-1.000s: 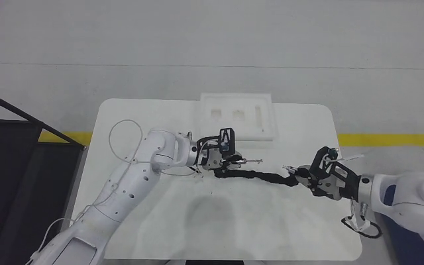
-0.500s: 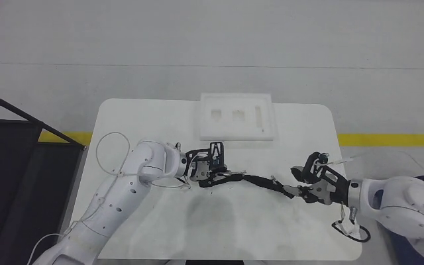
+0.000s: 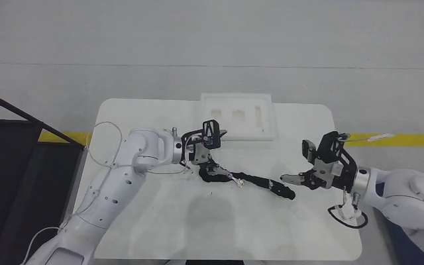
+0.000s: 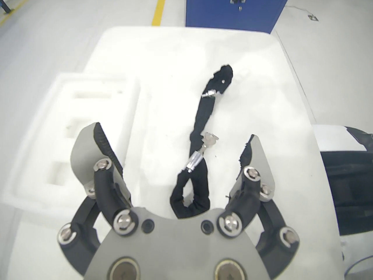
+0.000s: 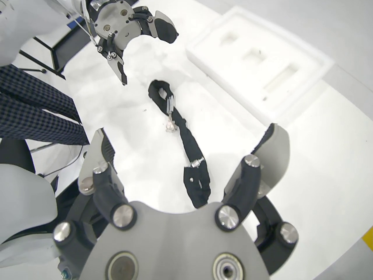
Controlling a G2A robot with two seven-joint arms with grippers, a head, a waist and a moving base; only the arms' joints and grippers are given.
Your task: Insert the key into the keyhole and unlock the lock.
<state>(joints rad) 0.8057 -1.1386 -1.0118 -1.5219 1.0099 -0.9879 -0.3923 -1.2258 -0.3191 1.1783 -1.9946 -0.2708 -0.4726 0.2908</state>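
Observation:
A black fabric-covered cable lock [image 3: 245, 179] lies loose on the white table [image 3: 152, 218], stretched between the two arms. The silver key [image 4: 210, 138] sticks out of the lock cylinder [image 4: 193, 161] near the looped end; both also appear in the right wrist view, the key [image 5: 170, 126] and the cylinder [image 5: 170, 104]. A silver pin [image 4: 209, 93] shows at the cable's other end. My left gripper [image 3: 211, 144] hangs open above the looped end, touching nothing. My right gripper [image 3: 298, 163] is open beside the far end, holding nothing.
A white foam tray [image 3: 236, 116] with several recesses sits at the table's back edge, just behind the left gripper. A black rack [image 3: 20, 152] stands off the table's left side. Bare table lies in front of the cable.
Both grippers have let go of the cable lock and opened. The lock has dropped onto the table. The left gripper rose toward the tray and the right one drew back to the right.

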